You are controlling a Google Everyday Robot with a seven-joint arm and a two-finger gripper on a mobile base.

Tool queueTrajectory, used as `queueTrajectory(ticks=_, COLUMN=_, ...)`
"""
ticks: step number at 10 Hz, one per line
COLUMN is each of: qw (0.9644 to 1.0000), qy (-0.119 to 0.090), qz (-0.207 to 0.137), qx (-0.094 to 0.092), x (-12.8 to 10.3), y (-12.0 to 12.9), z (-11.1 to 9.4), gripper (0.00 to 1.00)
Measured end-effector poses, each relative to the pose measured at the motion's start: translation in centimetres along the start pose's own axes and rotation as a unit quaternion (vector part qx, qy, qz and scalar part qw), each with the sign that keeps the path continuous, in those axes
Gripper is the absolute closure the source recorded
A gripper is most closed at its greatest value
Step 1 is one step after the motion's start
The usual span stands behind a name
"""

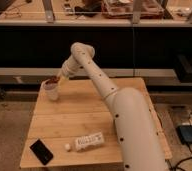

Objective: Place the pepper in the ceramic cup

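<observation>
Camera view, gripper [61, 80] shut, pepper [51, 80] over ceramic cup [51, 92]

Ceramic cup [51, 90] at bench [89, 122] far-left corner. Tool [55, 80] directly above cup rim, pepper [51, 80] at its tip over cup mouth. White-capped bottle on its side, flat slab [41, 151] near front edge, well apart from cup.

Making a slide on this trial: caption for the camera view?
Shut gripper holds the pepper at the ceramic cup rim on the wooden table.
</observation>
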State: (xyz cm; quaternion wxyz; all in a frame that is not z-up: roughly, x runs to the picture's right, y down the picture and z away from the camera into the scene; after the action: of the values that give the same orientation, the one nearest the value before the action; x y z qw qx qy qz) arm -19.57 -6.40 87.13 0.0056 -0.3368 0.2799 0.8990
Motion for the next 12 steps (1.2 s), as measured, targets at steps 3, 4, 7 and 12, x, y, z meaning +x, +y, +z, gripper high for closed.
queueTrajectory(ticks=3, qw=0.9993, qy=-0.024, qz=-0.028, qx=-0.001, x=0.2, y=-0.3, z=-0.8, gripper=0.82)
queueTrajectory(ticks=4, qw=0.9989, qy=-0.03, qz=-0.035, qx=0.0, x=0.2, y=-0.5, z=-0.9, gripper=0.82)
queueTrajectory(ticks=7, qw=0.9977, qy=-0.04, qz=-0.054, qx=0.009, x=1.1, y=-1.4, z=-0.5, gripper=0.82)
queueTrajectory(ticks=12, qw=0.9963, qy=-0.051, qz=-0.066, qx=0.019, x=2.0, y=-1.8, z=0.9, gripper=0.82)
